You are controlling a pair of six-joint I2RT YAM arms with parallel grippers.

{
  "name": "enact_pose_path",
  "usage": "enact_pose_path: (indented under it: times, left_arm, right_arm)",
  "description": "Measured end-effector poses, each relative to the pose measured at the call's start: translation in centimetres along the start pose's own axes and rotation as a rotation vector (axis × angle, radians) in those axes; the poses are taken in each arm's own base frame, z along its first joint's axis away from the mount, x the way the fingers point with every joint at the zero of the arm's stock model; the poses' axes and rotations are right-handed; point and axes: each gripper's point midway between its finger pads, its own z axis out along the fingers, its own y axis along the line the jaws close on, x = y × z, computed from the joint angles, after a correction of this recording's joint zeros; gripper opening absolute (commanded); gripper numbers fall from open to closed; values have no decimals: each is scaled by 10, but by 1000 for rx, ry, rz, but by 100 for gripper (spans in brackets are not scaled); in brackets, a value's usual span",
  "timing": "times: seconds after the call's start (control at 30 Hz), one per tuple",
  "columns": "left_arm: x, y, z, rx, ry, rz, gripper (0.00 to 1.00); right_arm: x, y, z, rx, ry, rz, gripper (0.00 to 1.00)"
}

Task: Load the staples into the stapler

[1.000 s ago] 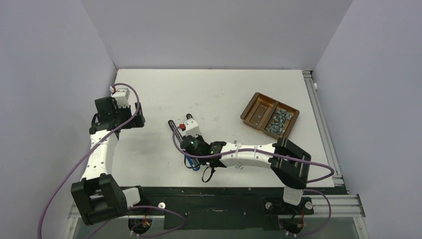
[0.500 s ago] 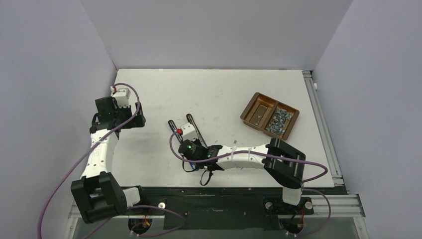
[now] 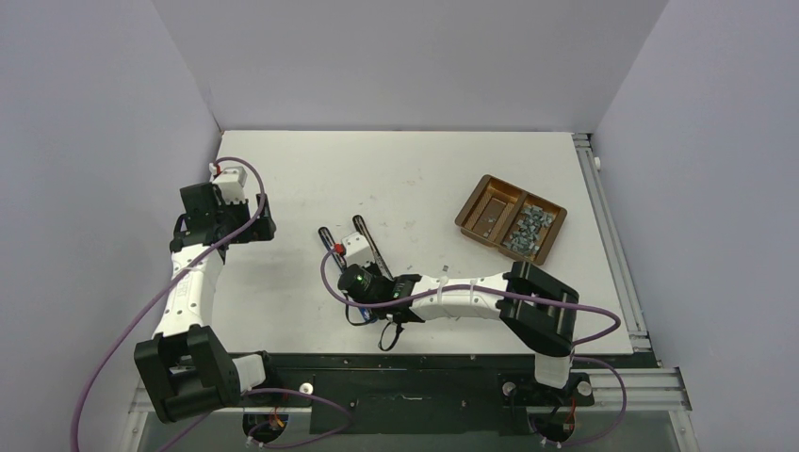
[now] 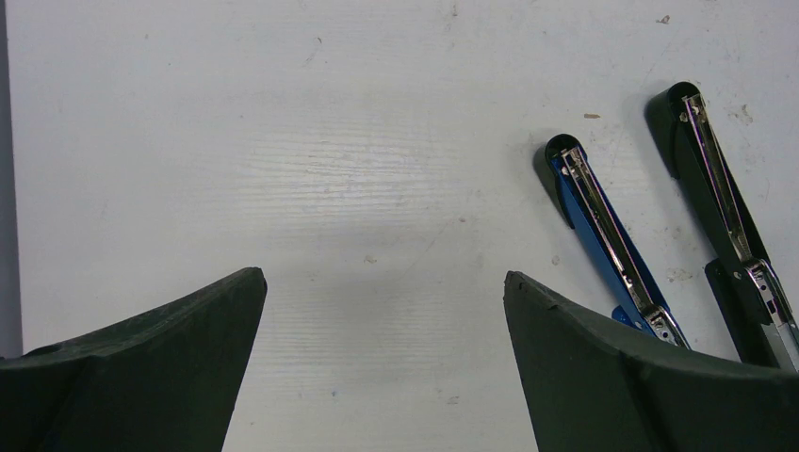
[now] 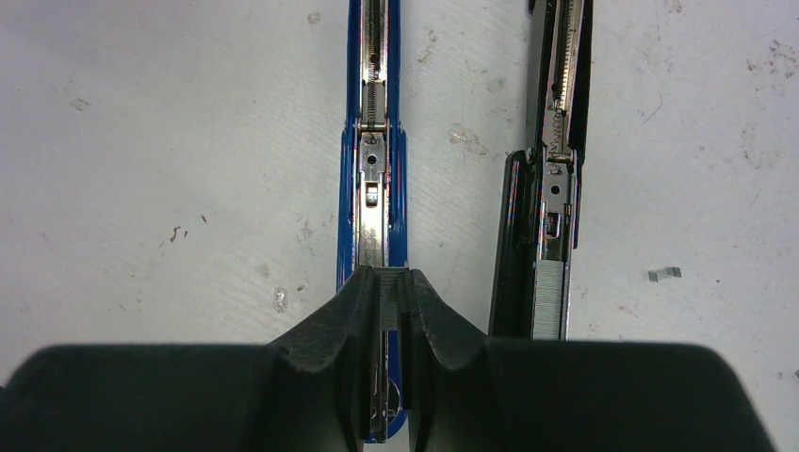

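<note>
Two staplers lie opened flat side by side: a blue stapler (image 5: pixel 372 113) (image 4: pixel 603 226) (image 3: pixel 327 239) and a black stapler (image 5: pixel 556 141) (image 4: pixel 721 188) (image 3: pixel 369 247). My right gripper (image 5: pixel 388 280) (image 3: pixel 363 309) is shut on a short grey strip of staples (image 5: pixel 388 303), held right over the blue stapler's metal channel. Another strip (image 5: pixel 548 301) lies in the black stapler's channel. More staples (image 3: pixel 528 229) fill one side of the brown tray (image 3: pixel 485 209). My left gripper (image 4: pixel 384 282) (image 3: pixel 256 222) hangs open over bare table, left of the staplers.
A small clump of staples lies on the table right of the black stapler. The brown tray stands at the back right, just behind the right arm's elbow. The right arm's purple cable (image 3: pixel 603 330) loops near the table's front edge.
The right gripper with its staple strip came down a little over the blue stapler, then stayed still. The left arm has not moved.
</note>
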Motion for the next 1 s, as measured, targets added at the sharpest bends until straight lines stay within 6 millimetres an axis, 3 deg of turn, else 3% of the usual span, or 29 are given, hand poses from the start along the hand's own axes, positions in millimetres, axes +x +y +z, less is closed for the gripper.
enact_pose_path:
  times: [1.0]
  left_arm:
    - [0,0,0,0,0,0,96]
  right_arm:
    - [12,6,7,-28,28,-21,8]
